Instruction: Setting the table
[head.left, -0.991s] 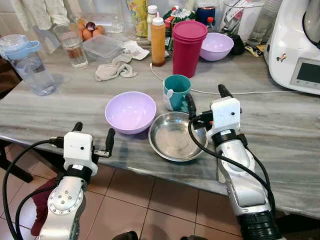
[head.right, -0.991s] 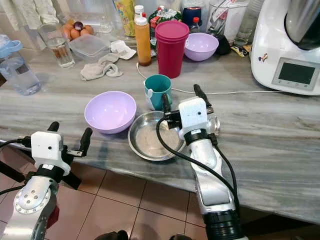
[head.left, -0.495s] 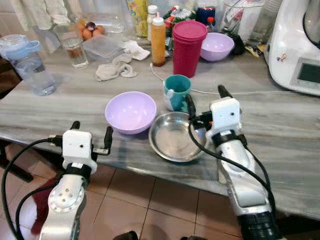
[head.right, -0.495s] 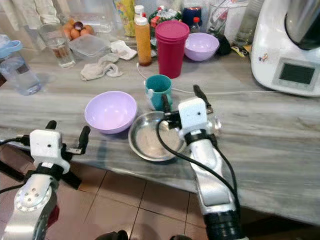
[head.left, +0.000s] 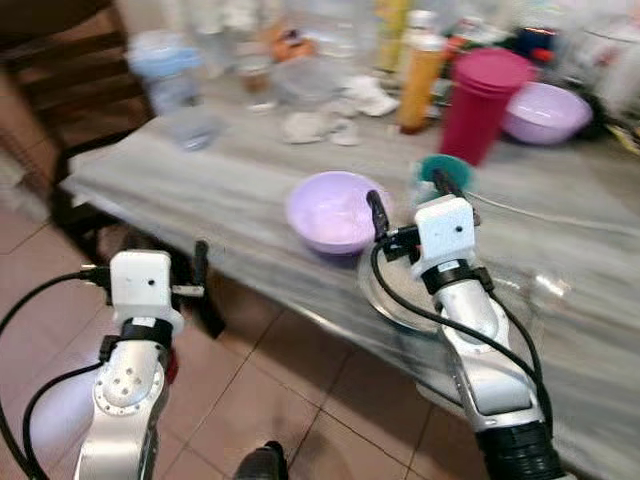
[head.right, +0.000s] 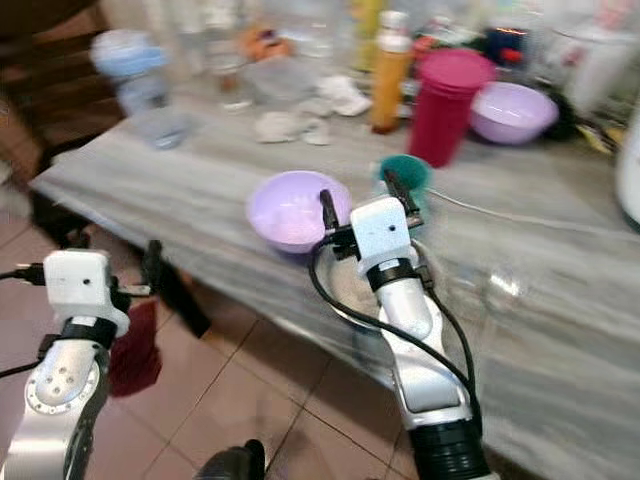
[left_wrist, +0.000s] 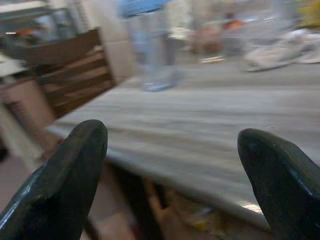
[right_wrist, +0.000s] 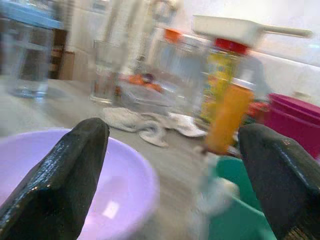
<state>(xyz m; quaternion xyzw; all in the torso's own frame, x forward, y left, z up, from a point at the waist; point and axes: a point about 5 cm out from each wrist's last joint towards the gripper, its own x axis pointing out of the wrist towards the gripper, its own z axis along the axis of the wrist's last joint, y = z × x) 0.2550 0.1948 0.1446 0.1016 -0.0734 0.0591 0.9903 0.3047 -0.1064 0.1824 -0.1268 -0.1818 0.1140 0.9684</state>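
The views are blurred. A lilac bowl (head.left: 335, 210) stands near the front edge of the marble table (head.left: 230, 170). Beside it lies a metal bowl (head.left: 392, 300), partly hidden under my right arm. A teal mug (head.left: 445, 168) stands just behind them. My right gripper (head.left: 407, 190) hovers open between the lilac bowl and the mug, above the metal bowl's rim, holding nothing. In the right wrist view the lilac bowl (right_wrist: 60, 200) and mug (right_wrist: 240, 210) lie just ahead of the fingers. My left gripper (left_wrist: 172, 150) is open and empty, held before the table's front edge over the floor.
A magenta tumbler (head.left: 482, 100), a second lilac bowl (head.left: 545, 110) and an orange bottle (head.left: 420, 70) stand at the back. A crumpled cloth (head.left: 315, 125), a water jug (head.left: 165, 80) and glasses sit further left. A dark wooden chair (head.left: 60, 60) stands past the table's left end, over tiled floor (head.left: 290, 400).
The whole picture has swung to the right and blurred, so the camera moved. Both grippers stay open; the right one still hovers by the bowls and mug.
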